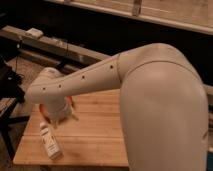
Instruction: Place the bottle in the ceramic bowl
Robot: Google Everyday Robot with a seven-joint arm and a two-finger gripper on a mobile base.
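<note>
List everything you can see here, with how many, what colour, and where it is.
bottle: one, white, lying on the table's front left part, outside the bowl
ceramic bowl: one, orange-red, on the table's back left part, mostly hidden behind the gripper
table: one, light wood, in the lower left of the view
ledge: one, dark, running behind the table
small box-like object: one, whitish, on the ledge at upper left
stand: one, black, at the left edge
arm: one, white, reaching from the right across to the left
gripper: one, pale, well above the table's left part, between bowl and bottle
</note>
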